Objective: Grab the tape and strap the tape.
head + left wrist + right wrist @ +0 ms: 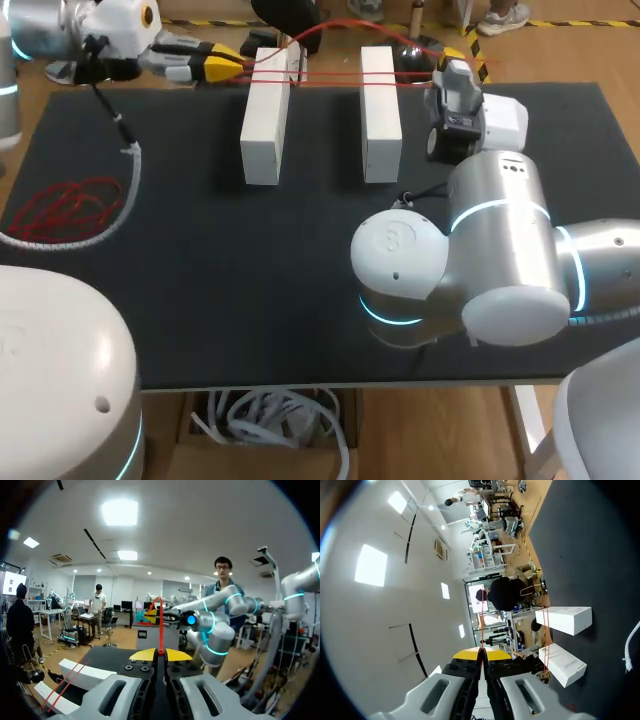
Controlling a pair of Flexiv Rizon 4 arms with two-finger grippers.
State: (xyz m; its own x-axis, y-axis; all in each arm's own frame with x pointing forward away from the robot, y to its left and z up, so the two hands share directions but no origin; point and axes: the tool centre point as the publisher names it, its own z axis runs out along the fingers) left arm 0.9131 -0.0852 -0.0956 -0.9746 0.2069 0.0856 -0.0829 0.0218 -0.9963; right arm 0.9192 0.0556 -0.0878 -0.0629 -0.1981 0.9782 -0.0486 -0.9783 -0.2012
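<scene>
Head view: left pincer (236, 66) & right pincer (452, 56) both clenched on tape (330, 77), taut betw. them over blocks (265, 115); grab looks done, strapping left

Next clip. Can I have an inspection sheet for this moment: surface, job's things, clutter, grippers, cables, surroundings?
Surface: black table mat, flat, with no spill or damage visible.
Job's things: red tape runs taut between the two grippers, across the far ends of two white blocks. A loose red coil lies at the mat's left edge.
Clutter: nothing seen.
Grippers: left gripper shut on the red tape; right gripper shut on it too.
Cables: white spiral-wrapped cable trails from the left arm and curves round the loose red coil.
Surroundings: nothing seen reaching over the table.
</scene>
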